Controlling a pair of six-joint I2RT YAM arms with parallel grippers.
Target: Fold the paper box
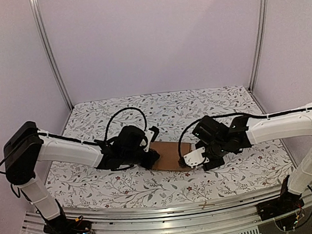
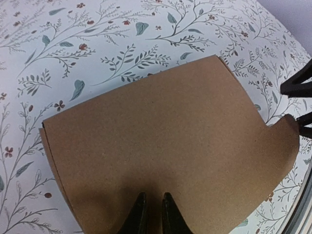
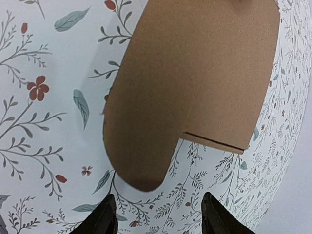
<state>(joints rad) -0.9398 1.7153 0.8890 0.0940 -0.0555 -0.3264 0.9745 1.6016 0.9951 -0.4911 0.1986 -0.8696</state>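
Well, the box (image 1: 170, 153) lies flat on the table (image 1: 227, 104): light, thin, bendy card. My left gripper (image 2: 154, 214), closed, is over its flat face; right gripper (image 3: 158, 217) gapes at the rounded tab (image 3: 141, 165), and I'd pinch there.

surface: table (image 1: 161, 111), white floral print | on it: paper box (image 1: 168, 156), lying flat, near middle

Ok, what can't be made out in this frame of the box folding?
Top view: the left gripper covers the left edge of the paper box; creases too small to see.
Left wrist: jaws nearly together over the box; pinching or pressing, unclear.
Right wrist: the box's far end is cut off by the top edge.
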